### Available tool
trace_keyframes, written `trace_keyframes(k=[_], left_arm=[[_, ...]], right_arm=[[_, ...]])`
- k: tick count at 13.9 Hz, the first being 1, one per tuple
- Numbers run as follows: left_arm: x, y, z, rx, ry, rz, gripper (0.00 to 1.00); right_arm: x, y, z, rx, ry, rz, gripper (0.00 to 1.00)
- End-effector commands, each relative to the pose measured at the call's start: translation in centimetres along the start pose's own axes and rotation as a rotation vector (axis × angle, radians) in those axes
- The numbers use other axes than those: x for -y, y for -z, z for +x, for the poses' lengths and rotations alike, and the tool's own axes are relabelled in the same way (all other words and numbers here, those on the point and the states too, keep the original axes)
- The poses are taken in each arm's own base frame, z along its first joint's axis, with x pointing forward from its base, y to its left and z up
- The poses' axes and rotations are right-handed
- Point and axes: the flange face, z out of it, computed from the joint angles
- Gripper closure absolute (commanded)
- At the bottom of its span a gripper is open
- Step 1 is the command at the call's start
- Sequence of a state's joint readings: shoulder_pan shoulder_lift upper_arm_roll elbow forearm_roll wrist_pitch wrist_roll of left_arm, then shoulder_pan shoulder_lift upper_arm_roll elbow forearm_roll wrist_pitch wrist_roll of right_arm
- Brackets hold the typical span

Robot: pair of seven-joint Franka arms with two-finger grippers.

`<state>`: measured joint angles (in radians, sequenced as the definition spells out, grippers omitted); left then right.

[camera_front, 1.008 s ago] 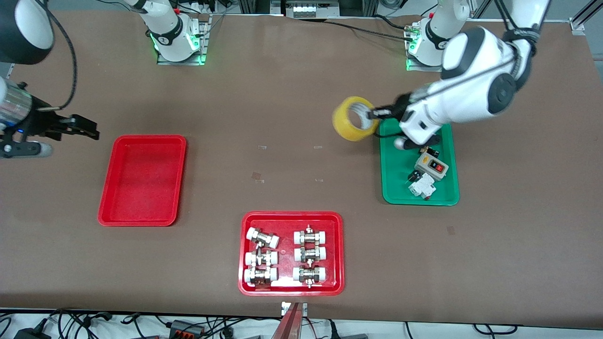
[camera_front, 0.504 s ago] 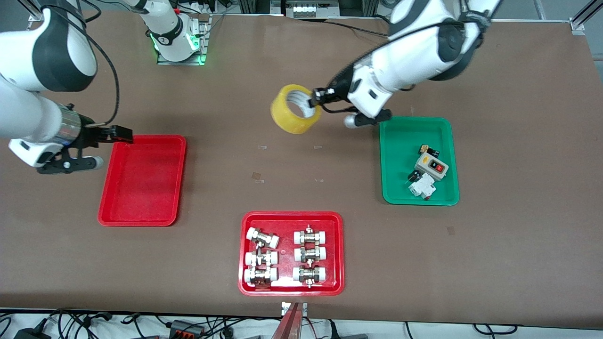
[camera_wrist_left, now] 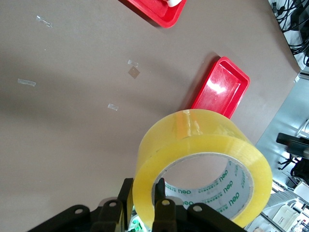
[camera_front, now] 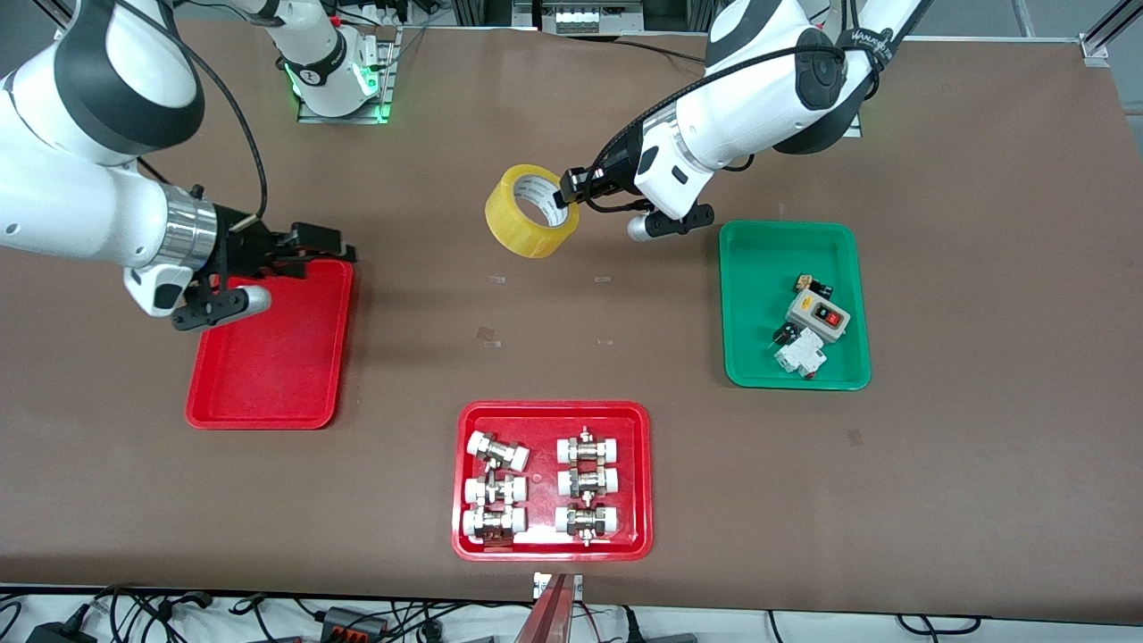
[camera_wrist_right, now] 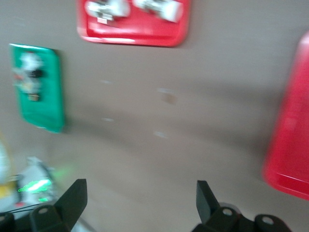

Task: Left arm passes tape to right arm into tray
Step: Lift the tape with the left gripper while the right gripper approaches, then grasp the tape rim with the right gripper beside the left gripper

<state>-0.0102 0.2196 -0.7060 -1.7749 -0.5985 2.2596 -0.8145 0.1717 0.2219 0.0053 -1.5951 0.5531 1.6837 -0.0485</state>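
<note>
The tape, a wide yellow roll with a white core, hangs in the air over the bare table between the green tray and the plain red tray. My left gripper is shut on its wall, one finger inside the core and one outside. In the left wrist view the tape fills the space in front of the left gripper, with the tray farther off. My right gripper is open and holds nothing, over a corner of the tray. In the right wrist view the right gripper looks across bare table, with the tray at the frame's edge.
A green tray with small electrical parts lies toward the left arm's end. A red tray with several metal pipe fittings sits nearest the front camera. Both also show in the right wrist view: green tray, fittings tray.
The left arm has carried the tape from above the green tray toward the right arm's end. The right arm has swung in from the table's end to the plain red tray's corner.
</note>
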Motion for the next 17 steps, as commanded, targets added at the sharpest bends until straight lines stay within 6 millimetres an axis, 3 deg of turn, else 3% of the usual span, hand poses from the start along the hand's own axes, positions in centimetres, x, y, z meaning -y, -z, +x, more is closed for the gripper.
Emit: trace_keyframes(k=[1,3,8,11,17], left_arm=[[-0.5,0.4,0.0,0.017,0.016,-0.028,0.89],[-0.3,0.2,0.1,0.018,0.018,-0.024,0.89],[-0.4,0.3,0.0,0.018,0.027,-0.025,0.89],[-0.5,0.5,-0.2,0.015,0.026,-0.026,0.89],[-0.5,0.5,-0.2,0.014,0.036,-0.025,0.89]], right_arm=[[3.5,-0.8,1.2,0.0,0.034,0.142,0.0],[5.7,-2.2,1.7,0.012,0.039,0.243,0.0],[12.5,-6.4,2.6,-0.044,0.09,0.275,0.0],[13.7,-8.1,2.9,-0.054,0.083,0.317,0.0],[14.1,-9.6,2.0,0.033,0.107,0.315,0.0]])
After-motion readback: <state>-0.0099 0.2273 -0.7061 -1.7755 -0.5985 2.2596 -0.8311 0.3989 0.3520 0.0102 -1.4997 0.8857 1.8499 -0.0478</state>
